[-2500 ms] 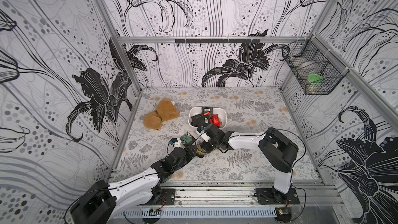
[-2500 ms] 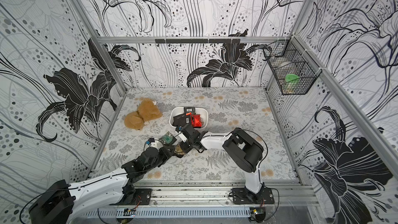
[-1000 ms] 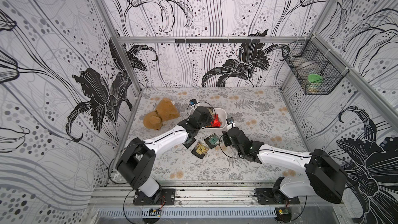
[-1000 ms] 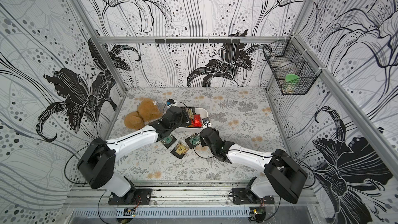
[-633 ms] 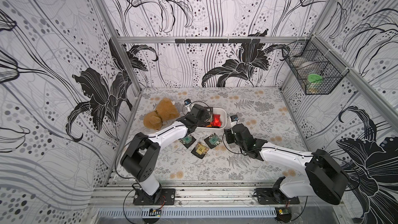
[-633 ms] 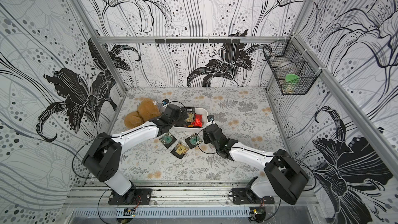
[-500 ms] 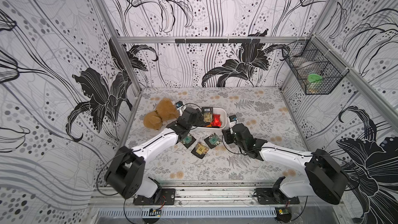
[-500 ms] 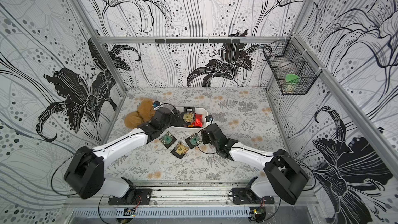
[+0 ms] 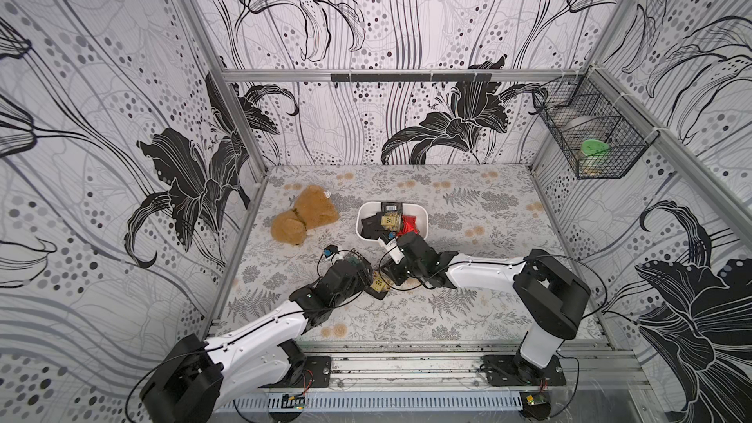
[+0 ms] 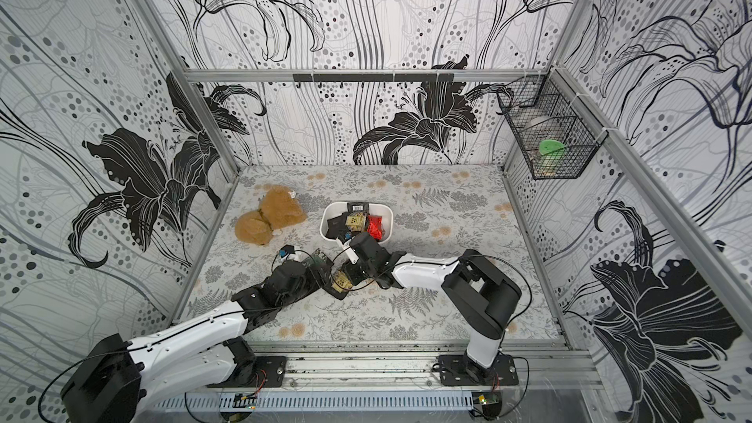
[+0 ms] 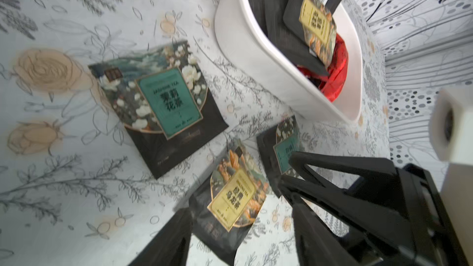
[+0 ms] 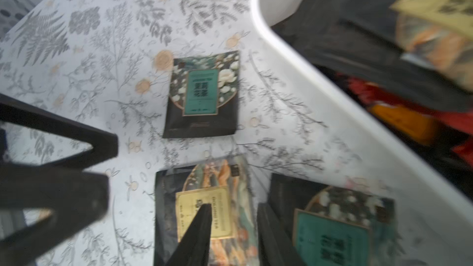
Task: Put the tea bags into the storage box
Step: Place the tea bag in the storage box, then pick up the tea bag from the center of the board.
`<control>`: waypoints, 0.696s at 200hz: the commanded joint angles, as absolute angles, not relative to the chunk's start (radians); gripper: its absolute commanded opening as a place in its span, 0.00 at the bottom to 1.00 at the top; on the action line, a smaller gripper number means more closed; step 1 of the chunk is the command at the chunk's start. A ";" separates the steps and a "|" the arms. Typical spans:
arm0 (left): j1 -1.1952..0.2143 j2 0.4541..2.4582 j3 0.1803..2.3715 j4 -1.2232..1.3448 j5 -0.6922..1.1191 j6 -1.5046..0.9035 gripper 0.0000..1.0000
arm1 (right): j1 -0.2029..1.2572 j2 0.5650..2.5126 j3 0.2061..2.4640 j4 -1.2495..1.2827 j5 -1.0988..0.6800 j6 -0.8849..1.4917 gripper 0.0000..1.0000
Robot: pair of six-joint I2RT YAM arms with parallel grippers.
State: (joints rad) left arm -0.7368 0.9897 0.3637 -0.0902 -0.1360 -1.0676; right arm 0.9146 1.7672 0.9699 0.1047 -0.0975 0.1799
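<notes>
- Left gripper, up at the storage box half a second ago, has drawn back to the bench. Its jaws stand spread either side of a yellow-labelled tea bag lying flat.
- Right gripper has swung in from beside the box to the same tea bag, jaws narrowly apart above it, not closed on it.
- Two teal-labelled tea bags lie loose nearby on the bench. Others sit in the box, a yellow-labelled one on top.
</notes>
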 commanded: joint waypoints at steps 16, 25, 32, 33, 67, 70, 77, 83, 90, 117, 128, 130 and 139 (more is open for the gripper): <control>-0.769 0.935 0.242 0.018 -0.149 -1.189 0.56 | 0.913 1.825 1.026 -0.026 -0.110 0.139 0.27; -0.771 0.942 0.225 0.043 -0.144 -1.203 0.56 | 0.913 1.840 1.037 -0.036 -0.106 0.138 0.26; -0.772 0.953 0.221 0.053 -0.141 -1.208 0.56 | 0.913 1.849 1.044 -0.044 -0.103 0.138 0.25; -0.773 0.954 0.222 0.054 -0.142 -1.208 0.56 | 0.913 1.851 1.045 -0.045 -0.103 0.138 0.25; -0.779 1.040 0.245 0.091 -0.146 -1.206 0.56 | 0.913 1.890 1.077 -0.083 -0.080 0.135 0.23; -0.779 1.048 0.247 0.095 -0.146 -1.205 0.56 | 0.913 1.894 1.080 -0.087 -0.078 0.136 0.23; -0.780 1.065 0.251 0.109 -0.146 -1.207 0.56 | 0.913 1.904 1.089 -0.097 -0.072 0.135 0.22; -0.782 1.079 0.248 0.127 -0.143 -1.208 0.56 | 0.913 1.914 1.097 -0.107 -0.066 0.136 0.22; -0.781 1.092 0.245 0.147 -0.140 -1.214 0.56 | 0.913 1.923 1.105 -0.119 -0.057 0.135 0.21; -0.785 1.140 0.237 0.189 -0.144 -1.234 0.57 | 0.913 1.954 1.131 -0.147 -0.045 0.136 0.19; -0.785 1.156 0.233 0.202 -0.149 -1.241 0.57 | 0.913 1.962 1.138 -0.157 -0.046 0.136 0.18; -0.785 1.160 0.233 0.206 -0.149 -1.242 0.57 | 0.913 1.963 1.139 -0.158 -0.047 0.136 0.18; -0.785 1.177 0.232 0.217 -0.149 -1.247 0.57 | 0.913 1.963 1.139 -0.155 -0.050 0.136 0.18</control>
State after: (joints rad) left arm -0.7792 1.1381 0.2291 0.1661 -0.1383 -1.2240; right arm 0.9150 1.9259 1.1294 -0.0814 -0.0772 0.1493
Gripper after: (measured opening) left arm 0.568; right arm 0.180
